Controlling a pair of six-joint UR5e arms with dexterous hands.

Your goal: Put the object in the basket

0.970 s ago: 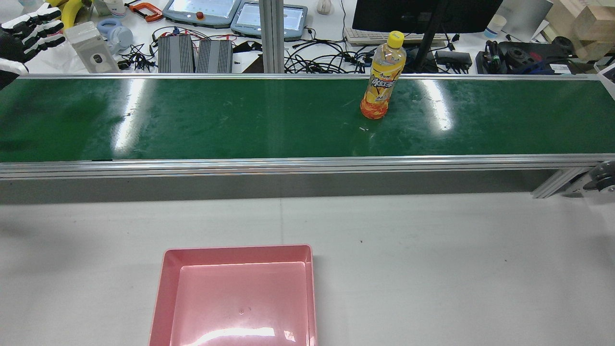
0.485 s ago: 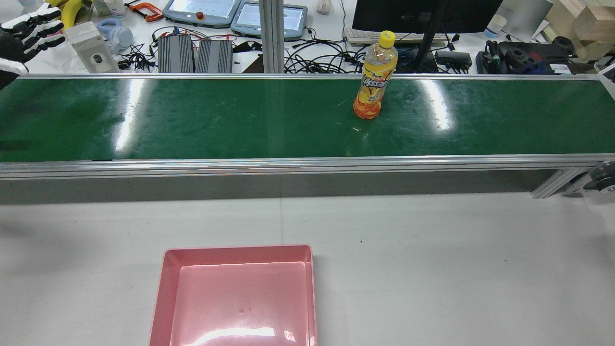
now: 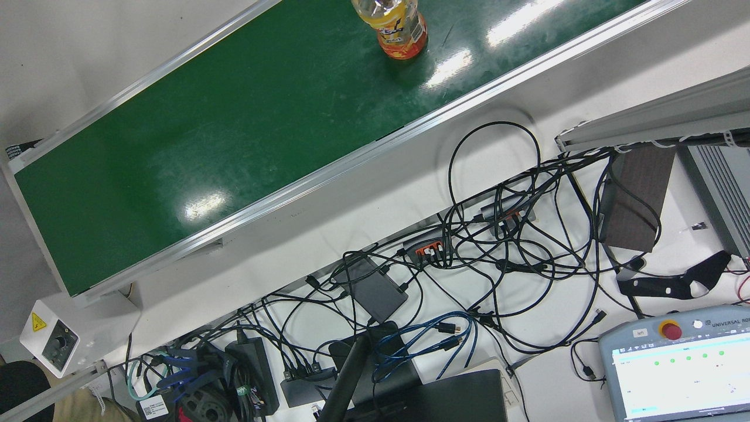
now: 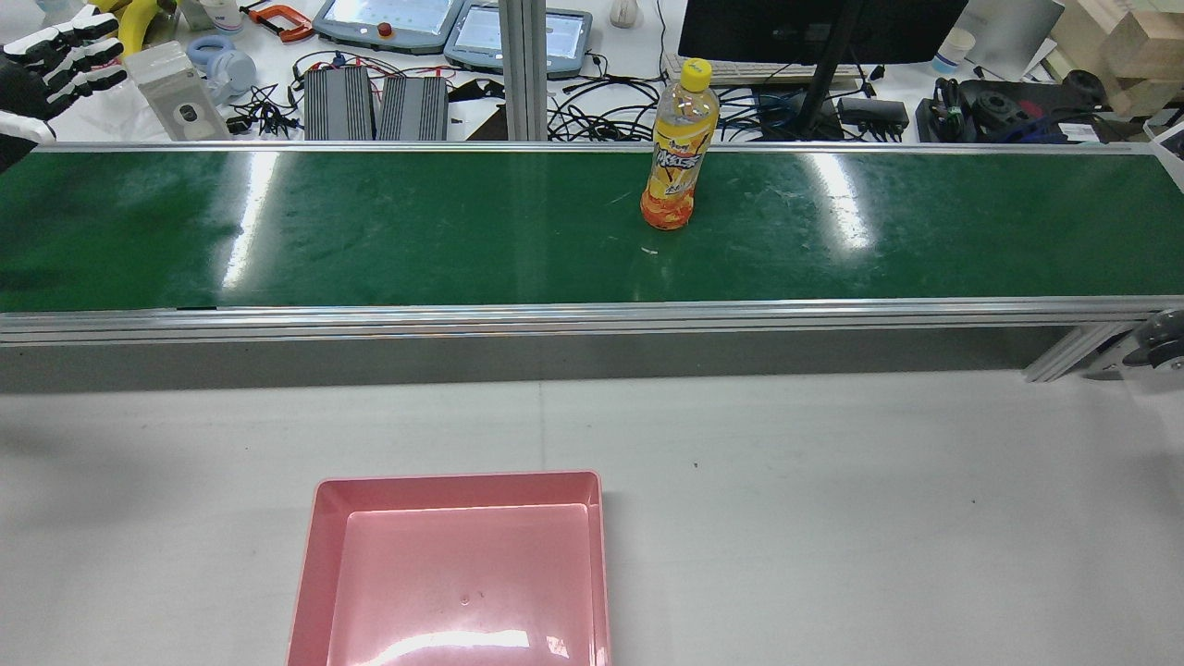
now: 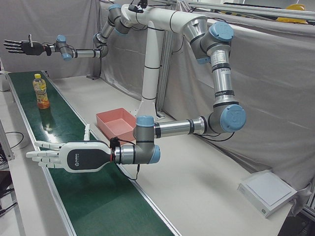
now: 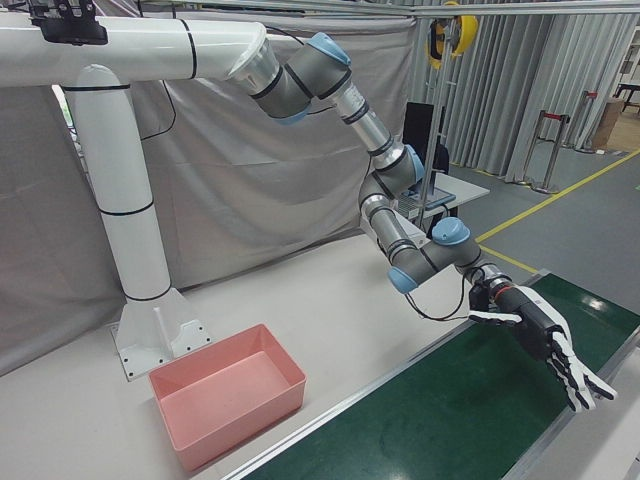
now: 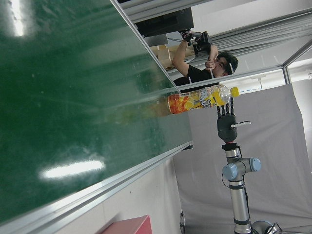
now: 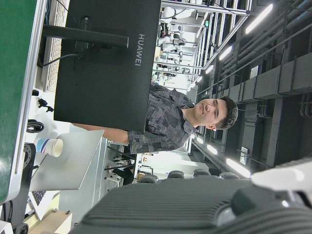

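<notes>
On green belt (image 4: 416,231): one bottle (image 4: 676,157), upright.

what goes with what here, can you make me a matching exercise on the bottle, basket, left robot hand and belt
Column one:
1. bottle
2. basket
3. left robot hand
4. conveyor belt

Column two:
a. pink, nothing in it
b. green, shiny
c. open, fingers spread, holding nothing
d. standing upright, yellow cap on top

Pairs: 1-d, 2-a, 3-c, 4-b
</notes>
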